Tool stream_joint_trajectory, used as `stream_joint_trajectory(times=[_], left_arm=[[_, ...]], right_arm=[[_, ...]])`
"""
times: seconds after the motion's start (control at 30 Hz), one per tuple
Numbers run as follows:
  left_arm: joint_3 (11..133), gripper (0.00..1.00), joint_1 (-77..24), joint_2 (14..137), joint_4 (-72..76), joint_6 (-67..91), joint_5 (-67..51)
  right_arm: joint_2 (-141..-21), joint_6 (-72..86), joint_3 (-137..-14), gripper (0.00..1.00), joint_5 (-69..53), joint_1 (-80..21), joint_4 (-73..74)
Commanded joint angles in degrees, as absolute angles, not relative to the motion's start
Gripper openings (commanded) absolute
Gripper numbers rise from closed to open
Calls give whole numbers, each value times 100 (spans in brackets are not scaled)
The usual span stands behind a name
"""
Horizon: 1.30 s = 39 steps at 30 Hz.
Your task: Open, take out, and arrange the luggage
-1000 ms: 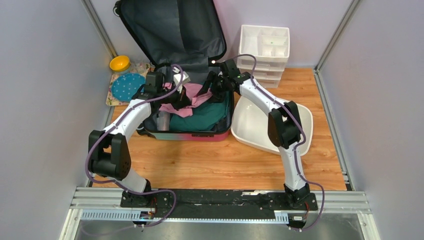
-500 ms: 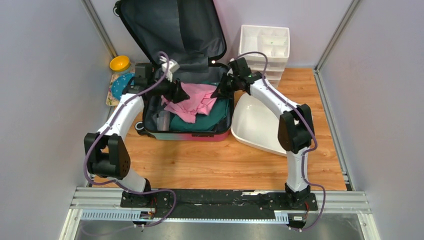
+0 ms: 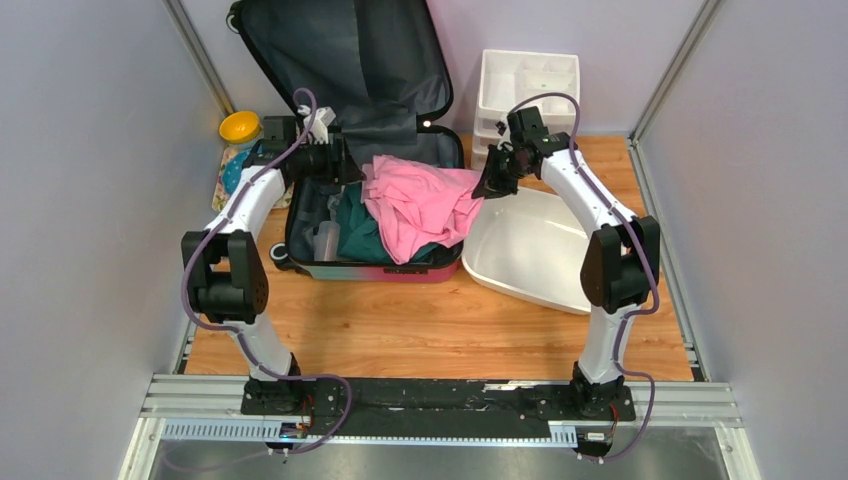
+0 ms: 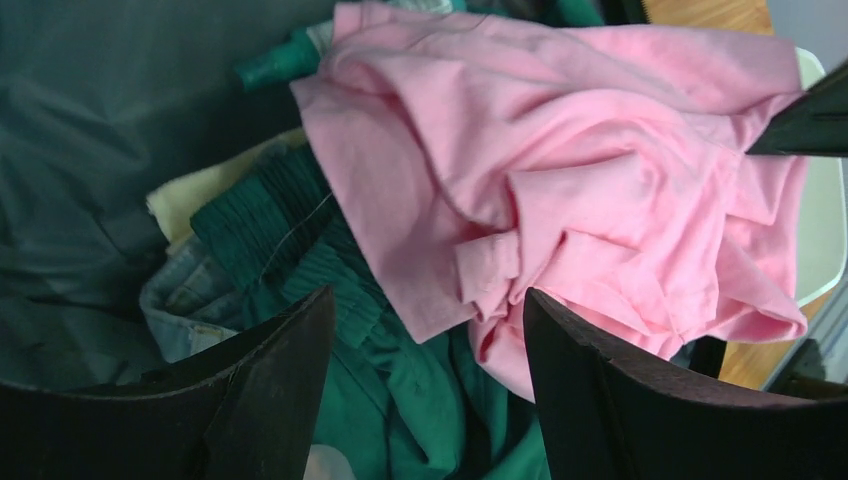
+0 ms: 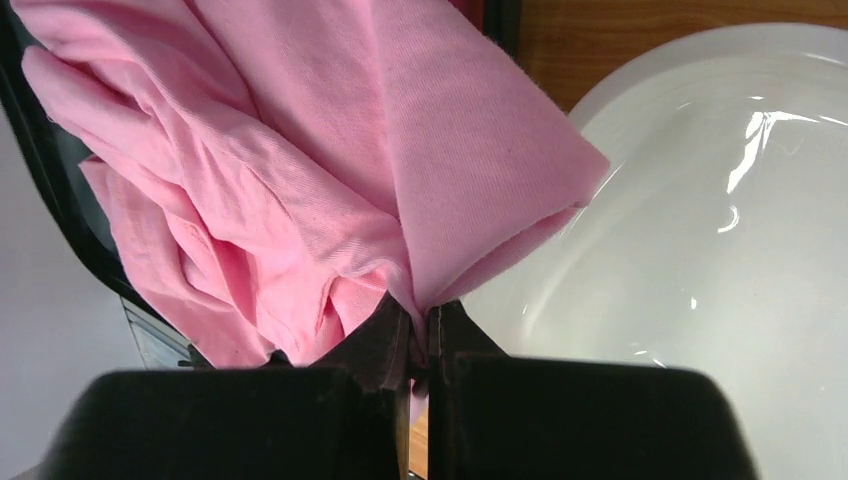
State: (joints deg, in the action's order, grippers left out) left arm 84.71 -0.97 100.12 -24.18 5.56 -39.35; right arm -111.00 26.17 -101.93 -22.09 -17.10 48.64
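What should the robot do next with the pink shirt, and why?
Probably lift the right gripper and swing over the white basin: its jaws pinch one corner of the pink shirt, while most of it lies draped over the luggage, and the left gripper is open.

A: How do they look?

B: I see white shells and black joint blocks on the left arm [image 3: 245, 205] and right arm [image 3: 583, 190], a purple cable [image 3: 545, 96] looped along each, and matte black fingers [image 4: 260, 400] on my left tool [image 4: 425, 300] and right tool [image 5: 420, 315].
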Motion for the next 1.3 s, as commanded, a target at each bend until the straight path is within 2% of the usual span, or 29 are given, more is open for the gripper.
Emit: stream_joint_trajectory(times=[0.0, 0.17, 0.43, 0.67, 0.77, 0.8, 0.87, 0.9, 0.97, 1.0, 1.03, 1.27], left_arm=[[8719, 78, -193, 10248, -2198, 1299, -3902], [8097, 81, -535, 9994, -1592, 1468, -3859], [7955, 84, -817, 10187, -1635, 1889, -3043], [7778, 86, -1177, 10239, -1292, 1899, -2901], [7761, 71, -1248, 10222, -1125, 1942, -2962], [7735, 61, -1239, 10126, -977, 1942, -2953], [7621, 51, -1239, 10011, -810, 1925, -2935], [7594, 37, -1239, 9906, -713, 1916, -2970], [7576, 20, -1257, 9809, -677, 1872, -2980], [7559, 7, -1283, 9713, -642, 1846, -2988], [7550, 1, -1301, 9660, -642, 1802, -2927], [7603, 0, -1511, 9194, -677, 1135, -2821]], right_arm=[[-10916, 2188, -10222, 0, -1916, -1644, 5089], [-10969, 2092, -10187, 0, -1741, -1626, 5054], [-11039, 2057, -10169, 0, -1679, -1521, 5010], [-11100, 2074, -10169, 0, -1740, -1521, 4983], [-11083, 2074, -10187, 0, -1766, -1529, 4966], [-11074, 2083, -10187, 0, -1767, -1529, 4966], [-11048, 2083, -10187, 0, -1828, -1529, 4948], [-11030, 2083, -10187, 0, -1846, -1529, 4931], [-11004, 2109, -10187, 0, -1881, -1529, 4896], [-11004, 2127, -10204, 0, -1898, -1529, 4861], [-10978, 2144, -10230, 0, -1933, -1521, 4852], [-10784, 2276, -10520, 0, -2486, -1538, 4676]])
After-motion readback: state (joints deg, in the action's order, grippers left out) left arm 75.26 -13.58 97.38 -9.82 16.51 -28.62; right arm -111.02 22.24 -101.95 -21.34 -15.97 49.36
